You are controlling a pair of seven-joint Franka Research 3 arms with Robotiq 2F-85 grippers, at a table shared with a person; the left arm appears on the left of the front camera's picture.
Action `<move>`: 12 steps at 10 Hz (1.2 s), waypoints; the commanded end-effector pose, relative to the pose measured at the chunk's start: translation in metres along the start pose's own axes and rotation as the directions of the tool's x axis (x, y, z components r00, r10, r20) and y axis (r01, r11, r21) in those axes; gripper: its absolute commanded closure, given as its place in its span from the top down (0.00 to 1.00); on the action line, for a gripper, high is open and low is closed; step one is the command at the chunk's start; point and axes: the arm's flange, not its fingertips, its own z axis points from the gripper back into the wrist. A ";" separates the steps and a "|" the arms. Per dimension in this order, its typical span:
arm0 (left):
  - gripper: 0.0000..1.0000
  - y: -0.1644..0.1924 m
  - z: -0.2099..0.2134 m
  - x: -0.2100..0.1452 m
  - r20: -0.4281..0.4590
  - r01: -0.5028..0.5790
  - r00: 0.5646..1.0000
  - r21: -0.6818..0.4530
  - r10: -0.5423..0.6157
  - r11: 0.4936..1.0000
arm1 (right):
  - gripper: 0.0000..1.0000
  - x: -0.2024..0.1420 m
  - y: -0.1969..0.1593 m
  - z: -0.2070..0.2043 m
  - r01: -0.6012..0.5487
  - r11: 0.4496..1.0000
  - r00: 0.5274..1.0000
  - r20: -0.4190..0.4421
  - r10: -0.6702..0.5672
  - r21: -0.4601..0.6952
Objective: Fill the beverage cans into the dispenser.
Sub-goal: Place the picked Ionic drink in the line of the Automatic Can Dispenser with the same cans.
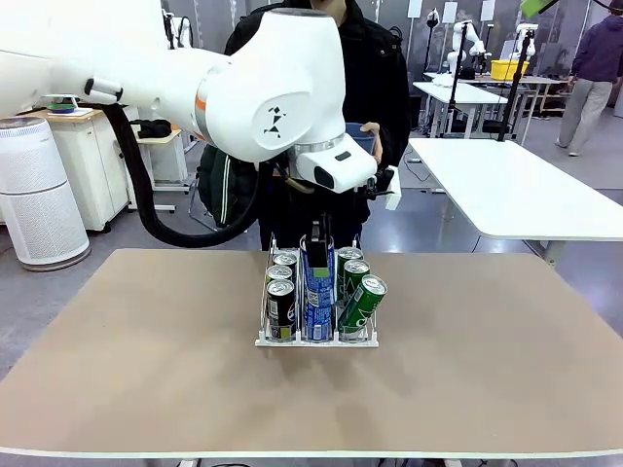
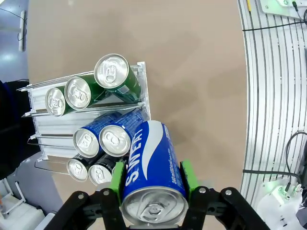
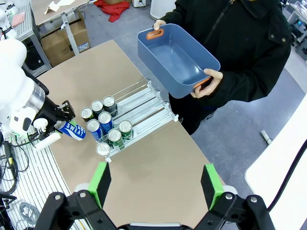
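Person is holding blue bin (image 3: 177, 60) beyond dispenser (image 3: 144, 103); left end effector (image 2: 152, 184) is gripping blue can (image 2: 151, 172) above it; right end effector (image 3: 156, 184) is hovering open.

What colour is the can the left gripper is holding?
Blue with a white swoosh and white lettering; the can shows best in the left wrist view.

Blue white-lettered can (image 2: 152, 172), green cans (image 2: 115, 79), white dispenser (image 3: 144, 103), blue bin (image 3: 175, 60).

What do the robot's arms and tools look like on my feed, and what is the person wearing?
The left arm is glossy white with an orange joint ring and a thick black hose. Both the left tool and right tool are black with green pads. The person's sleeves are black, from a dark jacket.
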 end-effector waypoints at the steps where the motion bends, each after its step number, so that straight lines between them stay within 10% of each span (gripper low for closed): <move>1: 0.58 0.000 0.000 -0.004 0.013 0.003 1.000 0.027 -0.003 1.000 | 1.00 -0.001 0.003 -0.001 0.005 1.000 1.000 -0.006 -0.005 0.001; 12: 0.58 -0.012 -0.039 0.016 -0.073 0.008 0.997 0.046 -0.005 0.999 | 1.00 -0.001 0.003 -0.001 0.005 1.000 1.000 -0.006 -0.005 0.001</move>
